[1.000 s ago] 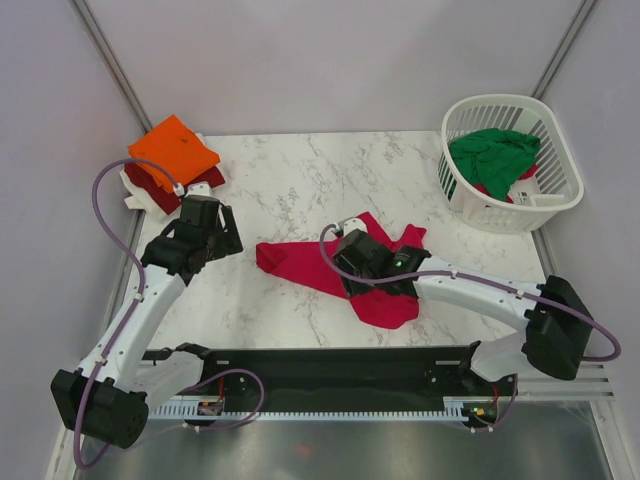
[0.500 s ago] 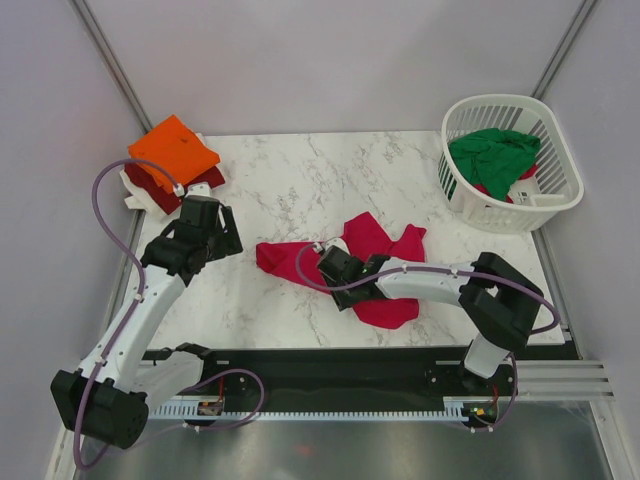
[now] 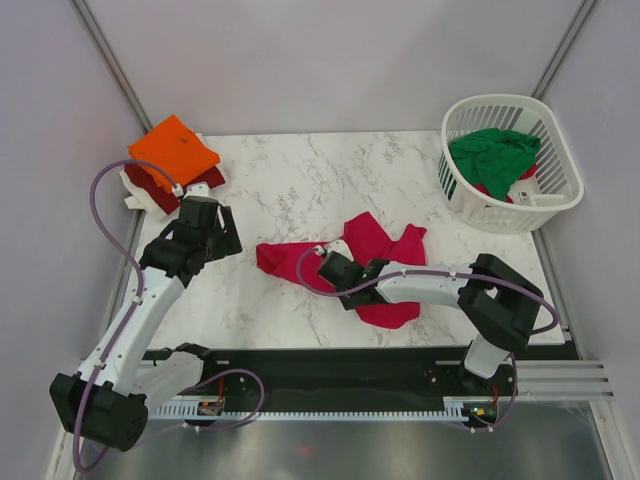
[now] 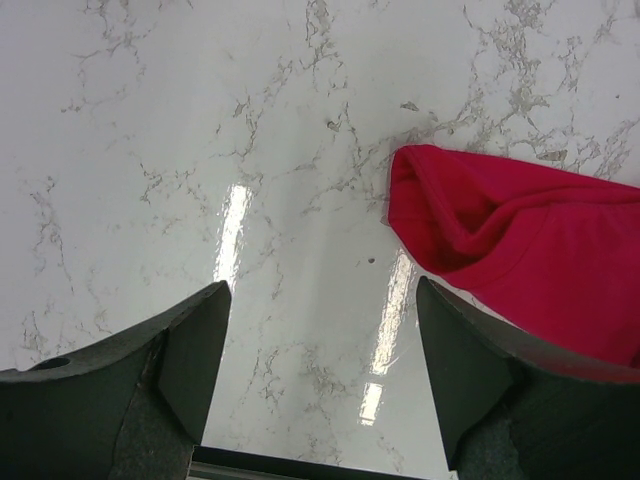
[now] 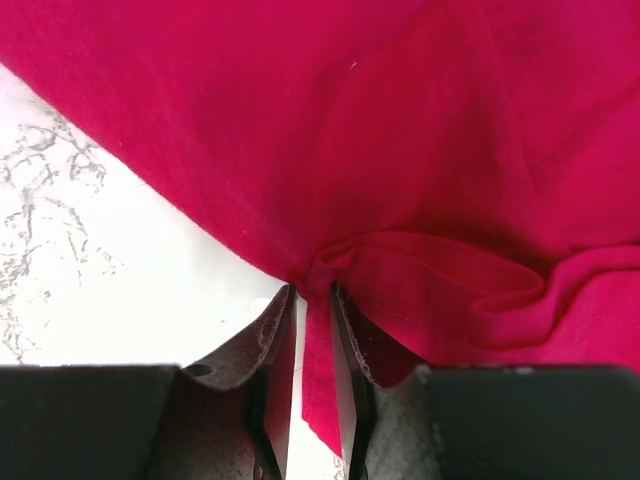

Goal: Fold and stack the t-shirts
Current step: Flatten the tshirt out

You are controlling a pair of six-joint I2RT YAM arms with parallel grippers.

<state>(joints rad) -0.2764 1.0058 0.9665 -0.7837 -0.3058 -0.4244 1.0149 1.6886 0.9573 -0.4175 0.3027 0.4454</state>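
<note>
Three tees folded and stacked at the far-left corner of the tabletop (image 3: 300, 175): orange t-shirt (image 3: 173, 150) on top, dark red t-shirt (image 3: 172, 190) beneath, white t-shirt (image 3: 133, 195) lowest, barely an edge showing. Counts as the finished share.

Mid-tabletop, toward the front: crimson-red t-shirt (image 3: 375, 250), unfolded and rumpled, lying in an uneven strip with one corner or sleeve turned up toward the back. Not yet flattened, so no fold begun, by the look of it.

Right end effector (image 5: 315, 300) down on the near-left edge of that shirt, fingers nearly pressed together, pinching a small ridge of crimson cloth. Left end effector (image 4: 320, 330) spread wide, holding nothing, hovering over bare marble just beside the shirt's left tip.

Left to do: smoothing, folding and stacking the crimson one, then the green t-shirt (image 3: 492, 155) waiting in the white basket (image 3: 505, 215). Under the green, a sliver of red, possibly one more tee; too little showing to say.

Roughly past halfway, at a guess, with at least two garments outstanding.
</note>
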